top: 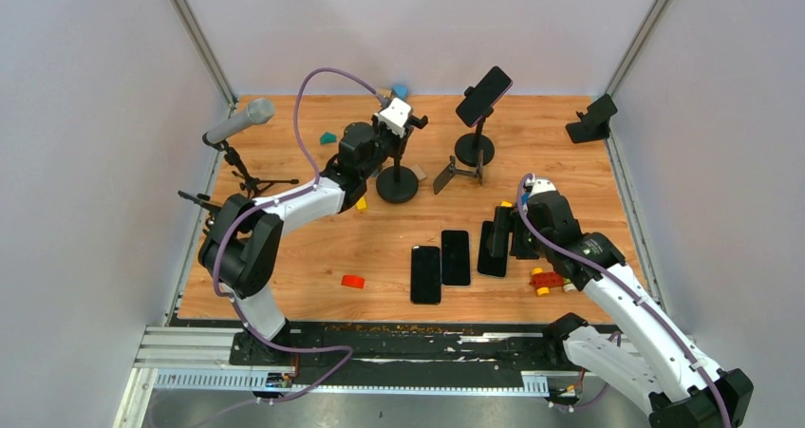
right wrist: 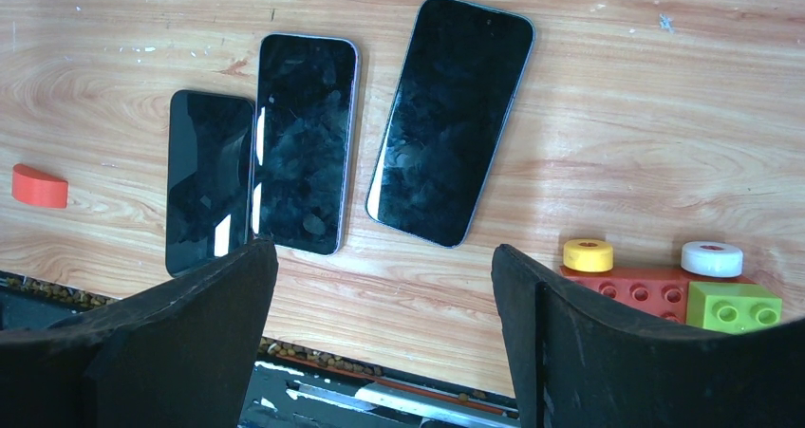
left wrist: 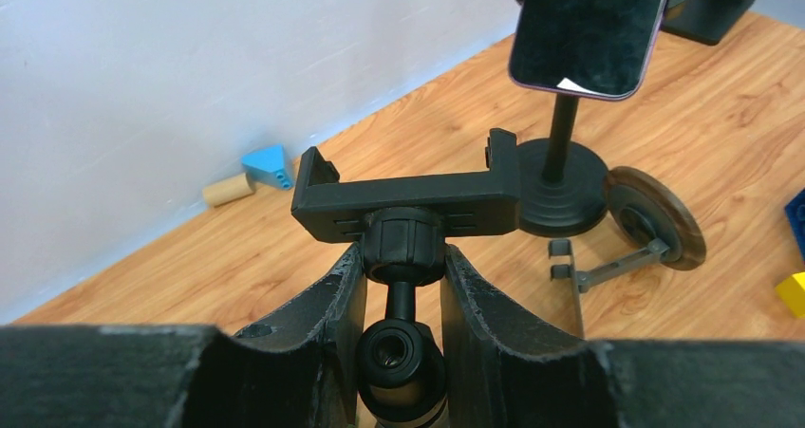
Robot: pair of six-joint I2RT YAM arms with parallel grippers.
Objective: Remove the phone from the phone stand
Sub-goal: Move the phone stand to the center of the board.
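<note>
Left gripper (left wrist: 403,262) narrowly clasps an empty stand (left wrist: 408,195); right gripper (right wrist: 382,257) gapes wide over flat phones (right wrist: 304,143). One phone (top: 484,95) sits clamped near the far edge, best gripped by its long sides while its stand (top: 474,149) is steadied.

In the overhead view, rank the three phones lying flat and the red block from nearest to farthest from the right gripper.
1. Right-hand phone, just beside the right gripper.
2. Middle phone, next one leftward.
3. Left phone, a little nearer the table's front edge.
4. Red block, well left of the row.
</note>
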